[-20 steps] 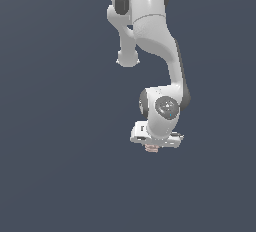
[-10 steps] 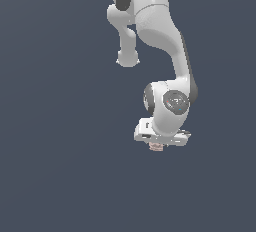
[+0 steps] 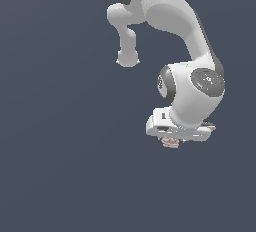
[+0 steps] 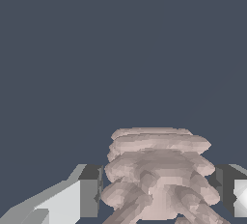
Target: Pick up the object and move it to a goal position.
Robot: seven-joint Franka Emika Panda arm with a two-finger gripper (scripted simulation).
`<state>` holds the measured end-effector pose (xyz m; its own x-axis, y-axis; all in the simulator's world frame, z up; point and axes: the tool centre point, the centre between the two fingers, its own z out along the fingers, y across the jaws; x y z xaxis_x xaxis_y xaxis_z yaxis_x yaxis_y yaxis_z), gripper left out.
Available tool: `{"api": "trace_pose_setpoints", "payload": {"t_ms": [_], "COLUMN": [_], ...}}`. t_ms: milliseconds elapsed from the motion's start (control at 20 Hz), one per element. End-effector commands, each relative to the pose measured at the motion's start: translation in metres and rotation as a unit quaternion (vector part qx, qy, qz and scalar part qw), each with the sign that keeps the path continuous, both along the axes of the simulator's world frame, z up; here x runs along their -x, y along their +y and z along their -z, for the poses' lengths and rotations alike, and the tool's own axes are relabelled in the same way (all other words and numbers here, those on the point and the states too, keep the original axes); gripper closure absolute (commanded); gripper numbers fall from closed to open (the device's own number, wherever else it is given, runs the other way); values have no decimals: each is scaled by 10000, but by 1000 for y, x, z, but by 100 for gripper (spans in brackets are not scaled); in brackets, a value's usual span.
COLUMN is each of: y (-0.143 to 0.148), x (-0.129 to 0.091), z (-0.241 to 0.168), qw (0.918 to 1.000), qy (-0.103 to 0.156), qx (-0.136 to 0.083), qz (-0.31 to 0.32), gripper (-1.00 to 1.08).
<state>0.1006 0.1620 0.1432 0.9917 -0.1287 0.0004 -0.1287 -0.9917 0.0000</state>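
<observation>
The object (image 3: 170,143) is a tiny pinkish-tan lumpy item, just showing under the white hand in the exterior view. My gripper (image 3: 172,145) is shut on it, and the fingers are mostly hidden by the hand. In the wrist view the object (image 4: 157,170) looks ridged and bumpy. It fills the gap between the two dark-tipped fingers (image 4: 89,193) of the gripper (image 4: 158,196), and both sides touch the pads. I see no goal marker in either view.
The background is a plain dark blue-grey surface (image 3: 60,126) in both views. The white arm (image 3: 175,21) comes down from the top of the exterior view to the hand.
The hand and the held object have moved steadily toward the exterior view's right and slightly up. The grip on the object is unchanged.
</observation>
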Motion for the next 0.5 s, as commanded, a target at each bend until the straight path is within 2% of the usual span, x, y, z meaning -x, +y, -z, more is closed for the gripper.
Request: {"api": "trace_pose_setpoints", "payload": {"t_ms": [0,450], "y": [10,40], "x": [-4,-18], "z": [-23,-87], "qw": [10000,10000], "qy": [2,2], "qx": [1,1], "qz": [1,1], "gripper": [108,108]}}
